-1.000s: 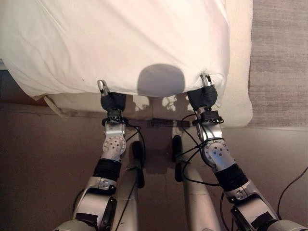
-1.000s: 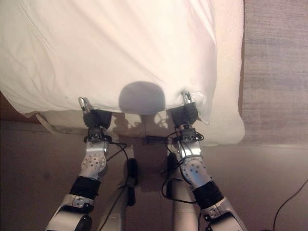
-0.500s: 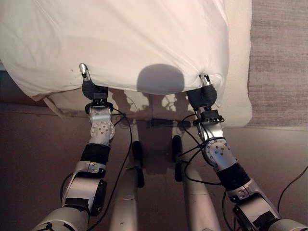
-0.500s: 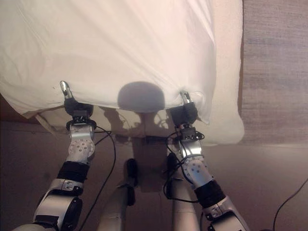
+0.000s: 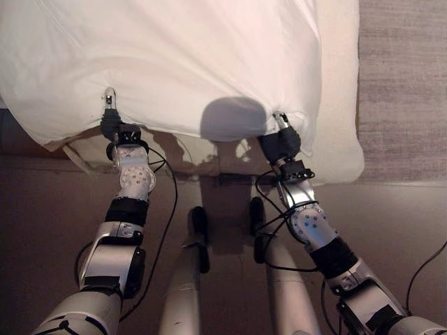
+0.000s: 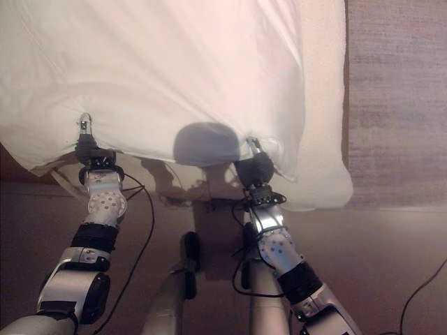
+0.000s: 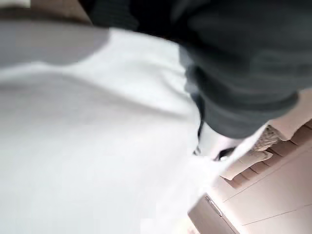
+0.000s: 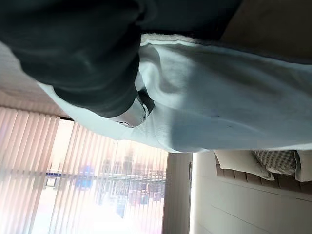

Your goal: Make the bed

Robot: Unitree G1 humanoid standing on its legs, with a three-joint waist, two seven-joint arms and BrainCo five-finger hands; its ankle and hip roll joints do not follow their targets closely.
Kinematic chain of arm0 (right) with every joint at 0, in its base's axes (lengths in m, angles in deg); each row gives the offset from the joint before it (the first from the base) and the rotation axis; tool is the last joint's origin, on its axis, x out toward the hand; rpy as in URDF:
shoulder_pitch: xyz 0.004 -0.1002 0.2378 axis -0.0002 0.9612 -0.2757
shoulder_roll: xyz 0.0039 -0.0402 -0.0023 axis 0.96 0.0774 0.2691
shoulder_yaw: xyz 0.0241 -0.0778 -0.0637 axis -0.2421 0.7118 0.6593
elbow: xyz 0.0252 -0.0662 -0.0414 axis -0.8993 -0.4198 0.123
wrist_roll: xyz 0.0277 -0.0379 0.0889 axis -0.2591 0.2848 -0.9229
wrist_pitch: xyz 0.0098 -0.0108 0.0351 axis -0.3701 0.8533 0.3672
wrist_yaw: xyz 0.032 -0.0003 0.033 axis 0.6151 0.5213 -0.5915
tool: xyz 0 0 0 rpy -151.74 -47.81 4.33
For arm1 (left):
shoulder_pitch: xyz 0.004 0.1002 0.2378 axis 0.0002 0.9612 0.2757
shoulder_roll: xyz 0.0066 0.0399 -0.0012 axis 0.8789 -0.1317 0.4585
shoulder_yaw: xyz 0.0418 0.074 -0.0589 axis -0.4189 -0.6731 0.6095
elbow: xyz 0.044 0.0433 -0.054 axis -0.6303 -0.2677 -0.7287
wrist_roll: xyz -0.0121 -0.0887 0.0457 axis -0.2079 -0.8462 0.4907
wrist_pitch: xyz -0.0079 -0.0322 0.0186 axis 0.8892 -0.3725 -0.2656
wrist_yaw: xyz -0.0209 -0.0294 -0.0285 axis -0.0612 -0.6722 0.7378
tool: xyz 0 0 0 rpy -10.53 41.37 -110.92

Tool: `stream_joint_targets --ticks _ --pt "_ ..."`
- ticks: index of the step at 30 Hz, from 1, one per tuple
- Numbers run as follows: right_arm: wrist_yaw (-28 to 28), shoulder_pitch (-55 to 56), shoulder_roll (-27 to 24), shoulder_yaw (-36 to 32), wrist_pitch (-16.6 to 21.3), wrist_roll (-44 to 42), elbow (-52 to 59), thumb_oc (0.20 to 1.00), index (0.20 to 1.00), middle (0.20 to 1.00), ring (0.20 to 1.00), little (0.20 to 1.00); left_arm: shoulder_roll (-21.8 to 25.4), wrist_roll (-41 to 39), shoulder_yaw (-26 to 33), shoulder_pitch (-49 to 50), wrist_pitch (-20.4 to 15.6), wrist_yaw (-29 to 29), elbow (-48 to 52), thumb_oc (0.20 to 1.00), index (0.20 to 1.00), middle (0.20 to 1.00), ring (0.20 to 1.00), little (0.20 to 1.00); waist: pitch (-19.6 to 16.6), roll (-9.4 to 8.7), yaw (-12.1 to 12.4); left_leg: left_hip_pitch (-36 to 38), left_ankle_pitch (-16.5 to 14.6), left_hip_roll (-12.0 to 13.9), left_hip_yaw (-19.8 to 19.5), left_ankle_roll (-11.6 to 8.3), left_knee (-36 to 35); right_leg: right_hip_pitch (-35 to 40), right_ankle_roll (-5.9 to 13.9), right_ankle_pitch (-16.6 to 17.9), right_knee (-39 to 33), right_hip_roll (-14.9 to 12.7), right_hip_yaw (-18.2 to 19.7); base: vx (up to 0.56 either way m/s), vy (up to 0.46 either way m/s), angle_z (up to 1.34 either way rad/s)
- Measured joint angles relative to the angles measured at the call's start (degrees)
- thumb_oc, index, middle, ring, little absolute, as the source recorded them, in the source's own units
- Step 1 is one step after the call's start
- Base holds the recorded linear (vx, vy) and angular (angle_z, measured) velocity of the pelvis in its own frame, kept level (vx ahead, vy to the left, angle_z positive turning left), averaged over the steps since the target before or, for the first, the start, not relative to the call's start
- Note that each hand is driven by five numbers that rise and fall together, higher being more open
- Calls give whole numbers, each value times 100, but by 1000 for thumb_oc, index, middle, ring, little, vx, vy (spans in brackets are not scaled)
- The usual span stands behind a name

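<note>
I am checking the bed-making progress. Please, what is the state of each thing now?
Duvet: spread over the bed, near edge lifted.
Mattress: bare along its right side.
Left hand: closing on the duvet edge.
Right hand: shut on the duvet edge.

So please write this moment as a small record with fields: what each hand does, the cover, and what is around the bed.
left hand: at the near edge of the white duvet, thumb on top, fingers hidden under the cloth
right hand: at the same edge, near the duvet's right corner, fingers hidden in the cloth
duvet: spread over the bed, near edge lifted, wrinkled at both hands
mattress: bare cream strip showing to the right of the duvet
floor: brown carpet in front of the bed, grey rug at the right
</note>
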Motion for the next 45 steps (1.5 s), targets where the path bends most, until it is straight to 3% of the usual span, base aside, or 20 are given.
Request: stream_joint_targets --ticks 5,9,11,13,16,17,19,20,21,23,24,25,27,28,31,33,34,36,40,45 --pt "-144 173 10 10 -70 102 -14 200 200 200 200 200 -206 60 147 309 -93 169 271 200 200 200 200 200 -10 56 113 380 17 9 -61 -99 -74 279 -71 -216 222 57 -35 3 -119 6" --pt "-180 364 -64 14 -220 103 -131 200 200 200 200 200 -548 299 319 690 -191 308 524 200 200 200 200 200 1 24 267 658 -134 -64 -994 -382 183 487 -221 -575 677 -64 97 8 22 7" --pt "-181 391 -86 -4 -237 103 -118 200 200 200 200 200 -571 509 315 733 -215 311 565 200 200 200 200 200 4 -44 222 648 -153 154 -1116 -422 141 563 -196 -536 604 -99 93 58 282 24" --pt "-159 506 -146 -102 -235 105 -107 200 200 200 200 200 -698 674 310 867 -216 301 917 200 200 200 200 200 45 -117 232 744 -139 628 -1740 -429 -509 601 -131 -521 532 -63 205 0 439 24" --pt "-70 598 -179 -150 -247 244 -323 200 200 200 200 200 -751 848 283 1195 -215 -35 953 200 200 200 200 200 84 -109 246 1112 -5 1066 -1927 -528 -1446 554 307 -516 590 37 741 -28 589 -26" --pt "-36 614 -202 -259 -255 402 -319 200 200 200 200 200 -866 827 262 1293 -213 -203 950 200 200 200 200 200 128 -84 253 1134 322 905 -1707 -516 -1165 515 491 -494 649 -123 764 37 707 -53" --pt "-30 810 -198 -444 -233 498 -306 200 200 200 200 200 -1061 774 171 1411 -212 -388 972 200 200 200 200 200 162 -150 221 912 245 538 -1501 -943 -669 498 652 -378 516 -573 642 86 777 -8" --pt "-28 1011 -184 -839 -228 610 -275 200 200 200 200 200 -1309 704 -88 1475 -196 -534 1003 200 200 200 200 200 172 -87 197 566 29 43 -1351 -734 -59 663 879 -68 -69 -1021 664 97 829 9" --pt "-37 1017 -179 -959 -165 633 -258 200 200 200 200 200 -1389 708 -226 1597 -197 -574 1197 200 200 200 200 200 152 -40 212 475 -83 -123 -1289 -442 -47 749 912 221 -440 -1193 652 93 779 -20" --pt "-85 1042 -32 -1178 -156 751 -357 200 200 200 200 200 -1311 738 -372 1895 -152 -695 1587 200 200 200 200 200 194 -22 288 421 -93 -147 -388 -134 171 1130 -6 1356 -1590 -1421 -336 20 629 -93" --pt "-89 1023 3 -1151 -160 833 -276 200 200 200 200 200 -1270 850 -361 2058 -153 -754 1721 200 200 200 200 200 200 -4 358 469 -185 -63 -191 43 175 1369 -170 1756 -2118 -1334 -535 -35 511 -102" --pt "-31 1101 -32 -1159 -138 909 -195 200 200 200 200 200 -1342 928 -344 2111 -154 -767 1734 200 200 200 200 200 218 76 402 500 -185 -235 -305 188 106 1513 325 1121 -1869 -1212 -421 -44 461 -81" --pt "-2 1141 -20 -1166 -120 987 -183 200 200 200 200 200 -1304 989 -330 2136 -154 -814 1873 200 200 200 200 200 216 70 391 544 -13 -469 -478 346 -205 1531 643 452 -1571 -715 -354 -37 327 -40" --pt "15 1128 -35 -1167 -115 996 -184 200 200 200 200 200 -1319 1007 -322 2120 -156 -820 1955 200 200 200 200 200 271 173 362 614 234 -574 -723 422 -562 1330 595 -132 -1044 -254 20 -15 206 -31" --pt "10 1200 2 -1164 -107 992 -209 200 200 200 200 200 -1324 1108 -332 2135 -133 -775 1972 200 200 200 200 200 301 195 232 882 518 -914 -1199 487 -1053 1011 152 -868 96 808 240 29 110 2" --pt "22 1293 -97 -1165 -61 993 -206 200 200 200 200 200 -1341 1174 -386 2163 -55 -722 1979 200 200 200 200 200 314 214 197 1127 662 -1199 -1445 419 -1334 1048 -224 -851 12 1376 469 25 30 45" --pt "64 1295 -186 -1165 -29 992 -227 200 200 200 200 200 -1363 1175 -440 2161 -48 -712 2052 200 200 200 200 200 342 269 102 1179 698 -1228 -1410 428 -1404 1221 -533 -605 -179 1340 541 -3 -17 29" --pt "78 1309 -207 -1126 -27 990 -245 200 200 200 200 200 -1348 1175 -451 2237 -43 -676 2180 200 200 200 200 200 342 286 108 1130 560 -1205 -1111 -40 -1346 1305 -976 -456 -289 1183 525 -16 -26 16" --pt "22 1311 -245 -1138 49 987 -260 200 200 200 200 200 -1473 1166 -453 2222 32 -615 2248 200 200 200 200 200 333 305 67 1089 629 -668 -917 -268 -977 1385 -877 -523 -247 985 413 -47 -107 22" --pt "-37 1255 -247 -1183 71 986 -525 200 200 200 200 200 -1567 1153 -511 2192 84 -548 2288 200 200 200 200 200 322 305 62 974 737 -831 -964 -423 -430 1420 -631 -729 198 821 394 -42 -69 27"
